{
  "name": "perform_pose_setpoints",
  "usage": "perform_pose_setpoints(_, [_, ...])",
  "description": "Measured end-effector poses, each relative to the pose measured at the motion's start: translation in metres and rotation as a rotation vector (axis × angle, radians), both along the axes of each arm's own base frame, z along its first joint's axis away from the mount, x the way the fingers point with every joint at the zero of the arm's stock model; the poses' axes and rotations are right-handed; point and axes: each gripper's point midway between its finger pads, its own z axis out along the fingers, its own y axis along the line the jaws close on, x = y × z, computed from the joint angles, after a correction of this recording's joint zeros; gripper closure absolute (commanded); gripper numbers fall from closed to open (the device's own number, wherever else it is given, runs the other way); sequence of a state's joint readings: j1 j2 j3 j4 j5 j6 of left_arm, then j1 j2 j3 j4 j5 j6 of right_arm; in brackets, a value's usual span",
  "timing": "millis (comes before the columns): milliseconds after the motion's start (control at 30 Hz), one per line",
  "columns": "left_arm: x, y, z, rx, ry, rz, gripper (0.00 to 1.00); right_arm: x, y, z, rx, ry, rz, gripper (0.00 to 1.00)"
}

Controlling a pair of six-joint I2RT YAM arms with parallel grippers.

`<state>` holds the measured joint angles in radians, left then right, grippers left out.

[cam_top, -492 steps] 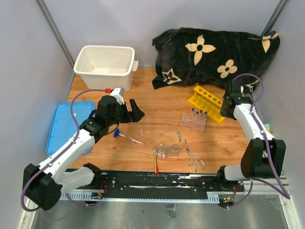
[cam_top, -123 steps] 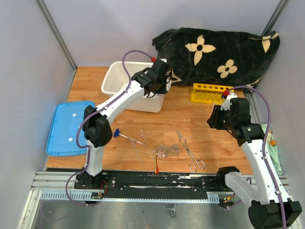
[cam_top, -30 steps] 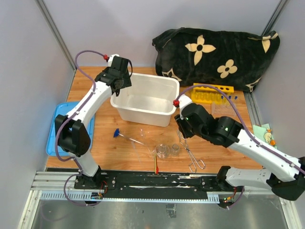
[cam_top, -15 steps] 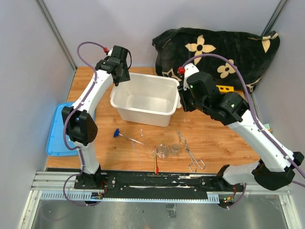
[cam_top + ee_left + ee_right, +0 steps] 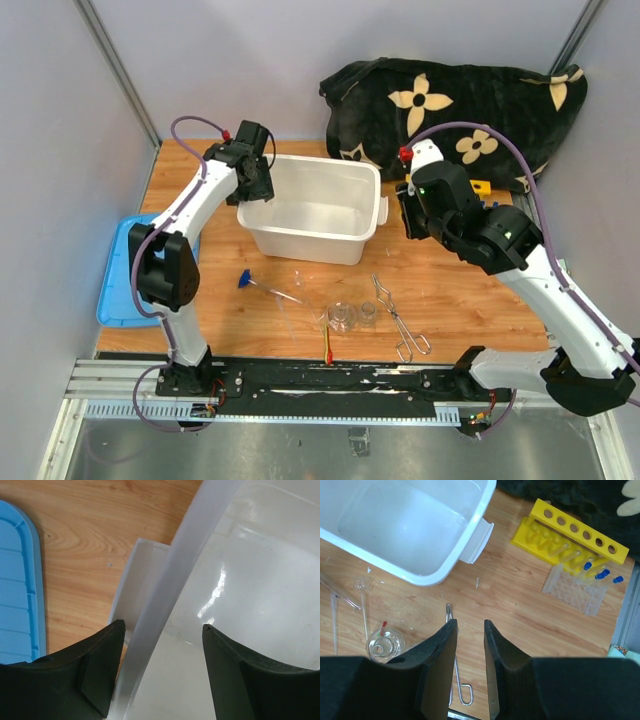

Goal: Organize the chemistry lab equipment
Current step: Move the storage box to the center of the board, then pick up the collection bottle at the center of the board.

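Note:
The white tub (image 5: 330,235) stands mid-table. My left gripper (image 5: 258,188) is open, its jaws astride the tub's left rim (image 5: 170,595) with a gap on either side. My right gripper (image 5: 412,222) hangs just right of the tub's handle (image 5: 476,547), jaws a narrow gap apart and holding nothing. In the right wrist view I see the yellow tube rack (image 5: 575,540), the clear plastic rack (image 5: 575,590) with blue-capped tubes (image 5: 602,573), the metal tongs (image 5: 452,650) and a glass beaker (image 5: 382,642). Two beakers (image 5: 340,317), a red-tipped stick (image 5: 328,345) and thin rods (image 5: 285,295) lie near the front edge.
The blue lid (image 5: 125,270) lies flat at the left table edge, also in the left wrist view (image 5: 17,595). The black flowered cloth (image 5: 450,110) is bunched at the back right. Grey walls close in both sides.
My left gripper has dropped over the tub's left rim. My right gripper has drawn back to the right, off the tub's right handle. The tub sits slightly further right.

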<state>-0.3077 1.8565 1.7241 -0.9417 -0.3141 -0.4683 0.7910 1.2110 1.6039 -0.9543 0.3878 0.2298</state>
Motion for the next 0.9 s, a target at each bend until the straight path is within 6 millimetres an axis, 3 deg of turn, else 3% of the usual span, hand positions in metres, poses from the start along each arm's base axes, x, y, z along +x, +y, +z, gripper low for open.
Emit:
perform_pose_setpoints(267, [-0.026,-0.015,0.001,-0.125,-0.003,-0.021,0.33,-0.005,-0.008,-0.008,-0.008,0.010,-0.009,0.70])
perform_pose_setpoints(667, [-0.035,-0.060,0.006,-0.216,-0.004,-0.119,0.32,-0.013,0.002,-0.038,0.002,0.100,0.022,0.69])
perform_pose_setpoints(900, [-0.037,-0.056,0.012,-0.195,-0.028,-0.108,0.22,-0.023,0.008,-0.045,0.019,0.147,0.067,0.64])
